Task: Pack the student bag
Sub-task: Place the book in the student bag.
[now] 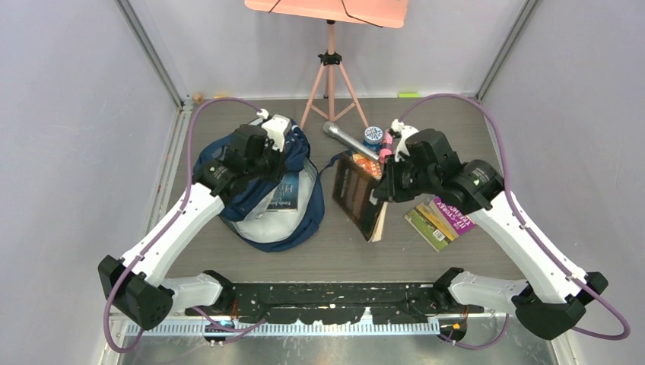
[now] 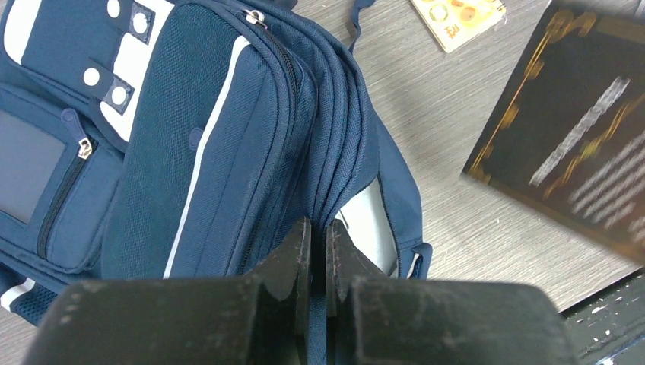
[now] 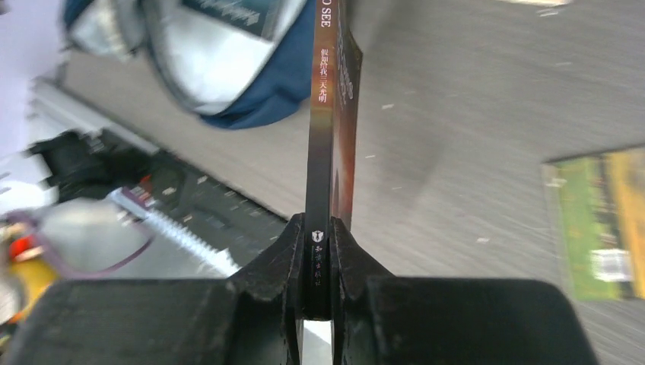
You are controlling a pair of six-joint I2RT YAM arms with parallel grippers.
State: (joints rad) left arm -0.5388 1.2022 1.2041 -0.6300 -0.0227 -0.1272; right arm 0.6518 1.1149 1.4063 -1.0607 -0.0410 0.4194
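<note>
Right hand (image 3: 318, 226) pinching dark book (image 3: 322, 114) spine; left hand (image 2: 318, 232) pinching student bag (image 2: 205, 137) rim; green book (image 1: 426, 226) nearby, tripod (image 1: 329, 76) behind

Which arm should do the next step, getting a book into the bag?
Right. The right gripper clamps the dark book by its spine, beside the open bag. The left gripper is shut on the bag's rim, so it's occupied.

Blue backpack (image 1: 237, 195) lies open on the left of the bench (image 1: 342, 255), a book (image 1: 284, 192) inside. The right fingers (image 1: 382, 188) hold a dark book (image 1: 356, 194) tilted just beside it, with a couple more books (image 1: 430, 226) off to the right.
</note>
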